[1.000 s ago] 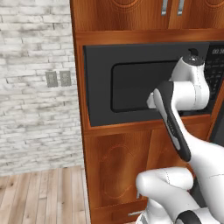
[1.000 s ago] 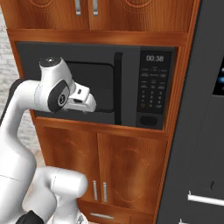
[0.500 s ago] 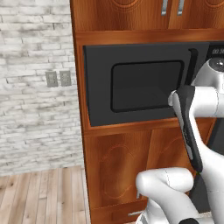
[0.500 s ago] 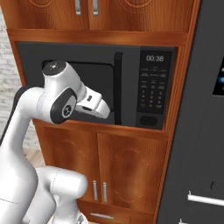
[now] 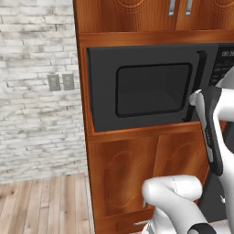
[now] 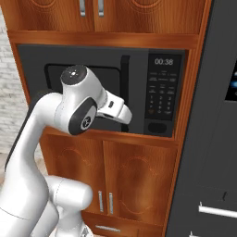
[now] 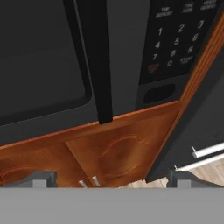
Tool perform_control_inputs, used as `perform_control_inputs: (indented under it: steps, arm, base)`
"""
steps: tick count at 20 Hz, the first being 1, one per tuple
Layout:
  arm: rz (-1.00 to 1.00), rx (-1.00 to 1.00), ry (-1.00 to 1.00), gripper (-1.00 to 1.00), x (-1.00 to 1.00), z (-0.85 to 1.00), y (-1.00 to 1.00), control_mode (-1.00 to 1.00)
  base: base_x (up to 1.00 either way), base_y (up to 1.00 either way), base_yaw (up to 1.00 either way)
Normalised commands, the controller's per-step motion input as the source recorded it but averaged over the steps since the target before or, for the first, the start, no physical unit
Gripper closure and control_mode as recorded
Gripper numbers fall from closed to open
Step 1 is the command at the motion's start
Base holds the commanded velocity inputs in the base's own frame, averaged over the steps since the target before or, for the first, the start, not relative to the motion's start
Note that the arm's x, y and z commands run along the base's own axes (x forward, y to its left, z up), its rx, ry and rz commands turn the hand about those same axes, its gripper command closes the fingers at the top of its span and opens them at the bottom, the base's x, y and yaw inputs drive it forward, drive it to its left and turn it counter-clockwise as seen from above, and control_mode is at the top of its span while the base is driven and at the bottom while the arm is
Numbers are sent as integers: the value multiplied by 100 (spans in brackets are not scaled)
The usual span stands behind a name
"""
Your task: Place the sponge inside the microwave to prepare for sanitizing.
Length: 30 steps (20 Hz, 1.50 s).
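End effector (image 7: 112,179) now lower and further right than a second ago, off window, down near door's lower right corner. Base views unshifted. Fingers (image 7: 41,178) spread wide, nothing between them. Microwave (image 5: 146,89) just ahead of end effector, door shut, interior hidden behind dark window. Door handle (image 7: 97,61) above end effector, slightly left; button panel (image 7: 177,37) above right. Wooden cabinet doors (image 7: 113,153) straight ahead below microwave. Arm (image 6: 69,120) crosses in front of door. Sponge location: cannot tell.
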Motion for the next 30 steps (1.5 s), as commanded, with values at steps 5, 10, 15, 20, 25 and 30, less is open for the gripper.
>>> perform_control_inputs:
  steps: [5,10,15,20,25,30]
  arm:
    - [2,0,-2,-100,31,0,-2,-100]
    - [0,0,-1,-100,30,0,0,-100]
    - [0,0,-6,-100,37,0,-9,-100]
    - [2,0,-17,-100,34,0,-7,-100]
    - [1,0,-9,-100,36,0,-3,-100]
    - [0,0,0,-100,36,0,-11,-100]
  base:
    - [0,0,0]
    - [0,0,0]
    - [0,0,0]
    - [0,0,0]
    - [0,0,0]
    - [0,0,0]
